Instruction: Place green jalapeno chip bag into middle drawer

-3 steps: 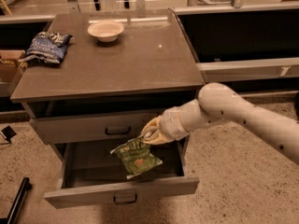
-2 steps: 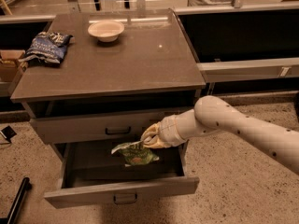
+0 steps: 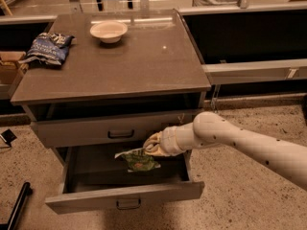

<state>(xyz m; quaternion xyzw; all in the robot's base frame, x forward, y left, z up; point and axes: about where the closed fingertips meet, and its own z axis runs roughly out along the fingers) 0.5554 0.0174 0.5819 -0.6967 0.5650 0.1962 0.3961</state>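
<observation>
The green jalapeno chip bag (image 3: 138, 161) hangs tilted inside the middle drawer (image 3: 163, 192), which is pulled out with its front towards me. My gripper (image 3: 150, 147) reaches in from the right, just under the upper drawer front, and is shut on the bag's top edge. The bag sits low over the drawer's dark floor, near its middle. I cannot tell whether it touches the floor.
The upper drawer front (image 3: 76, 132) is directly above my gripper. On the cabinet top (image 3: 144, 66) lie a dark blue snack bag (image 3: 48, 47) and a pale bowl (image 3: 109, 31). A cardboard box (image 3: 8, 67) stands at the left, and a dark shelf unit (image 3: 254, 37) at the right.
My gripper has moved left and further into the open drawer with the bag. The bag now sits lower and deeper inside the drawer.
</observation>
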